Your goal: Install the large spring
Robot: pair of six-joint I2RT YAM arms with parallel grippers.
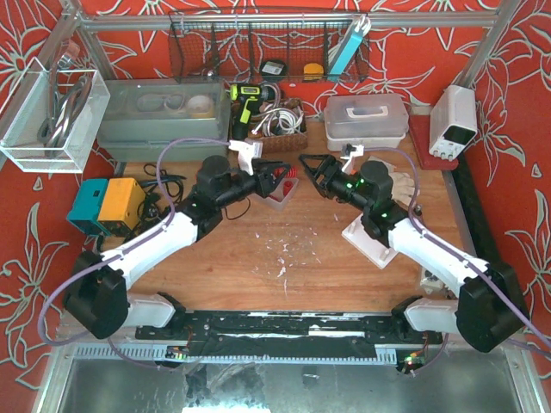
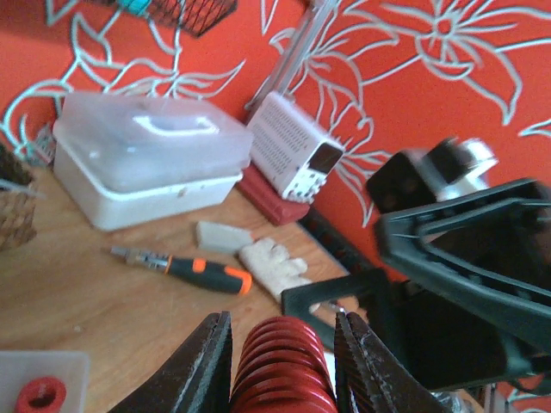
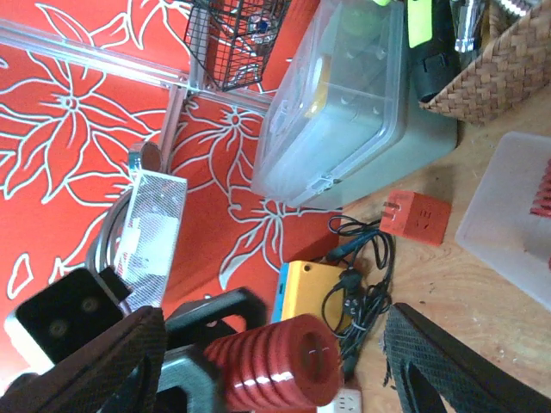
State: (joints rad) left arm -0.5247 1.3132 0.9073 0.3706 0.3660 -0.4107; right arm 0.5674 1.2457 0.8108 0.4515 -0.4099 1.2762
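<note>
the large spring (image 2: 284,370), red and thick-coiled, is gripped across its coils between the two fingers (image 2: 202,370) of the left gripper (image 1: 275,179). it is held up off the counter (image 1: 301,258), over the middle back part, just beside a shallow clear tray (image 1: 281,200). its free end is pointed toward the right gripper (image 1: 308,165). in the right wrist view, that end is seen between the right fingers (image 3: 430,361), which are spread wide with a gap left on each side. an orange-handled screwdriver (image 2: 194,269) is laid on the counter, near a white lidded box (image 2: 146,155).
</note>
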